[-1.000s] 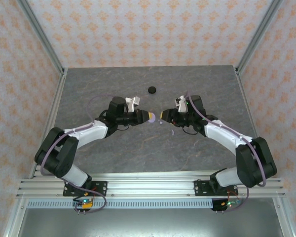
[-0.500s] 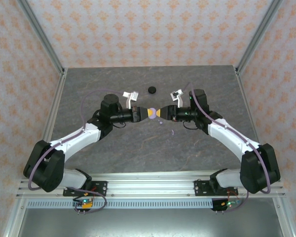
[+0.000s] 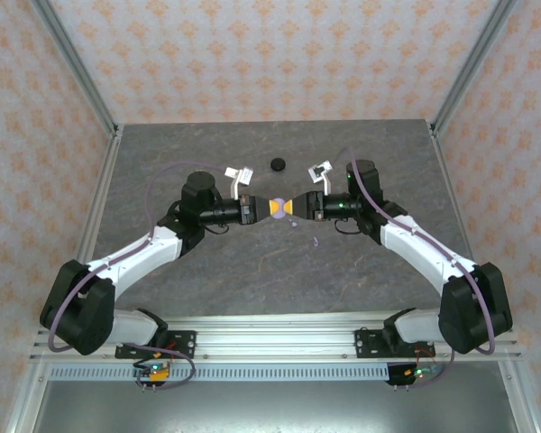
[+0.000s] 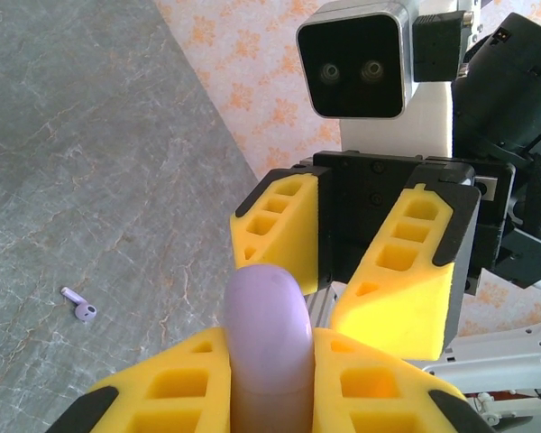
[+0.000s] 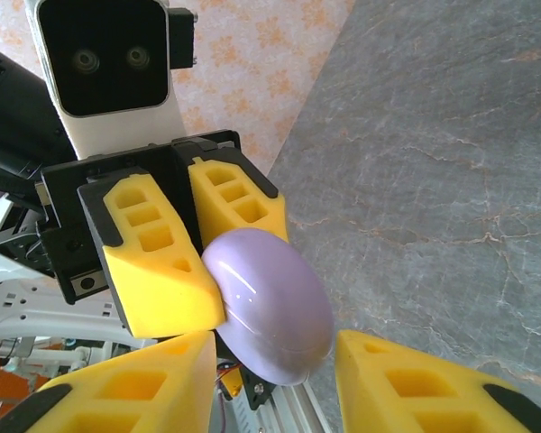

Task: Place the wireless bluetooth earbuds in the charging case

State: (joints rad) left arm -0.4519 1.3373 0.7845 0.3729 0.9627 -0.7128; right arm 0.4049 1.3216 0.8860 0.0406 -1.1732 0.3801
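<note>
I am pinching the charging case (image 5: 269, 307) between the fingers of my left gripper (image 4: 266, 361), holding it up in the air above the middle of the table (image 4: 63, 162). The case is a smooth lavender pebble, and its lid is looking shut from both wrist views. My right gripper (image 5: 275, 370) is facing it head-on with its fingers partly open, one on either side of the case's free end and, as far as I can tell, not yet pressing on it.

So I am judging this to be the opening step (or a hand-over that leads to it), with no earbud in the case yet. Two lavender earbuds are lying on the table below, well apart from both grippers.

The next move is calling for care. My right fingers need to come together squarely on the free half while my left keeps a firm pinch, because the rounded, glossy shell is likely to squirt out sideways under uneven pressure.
</note>
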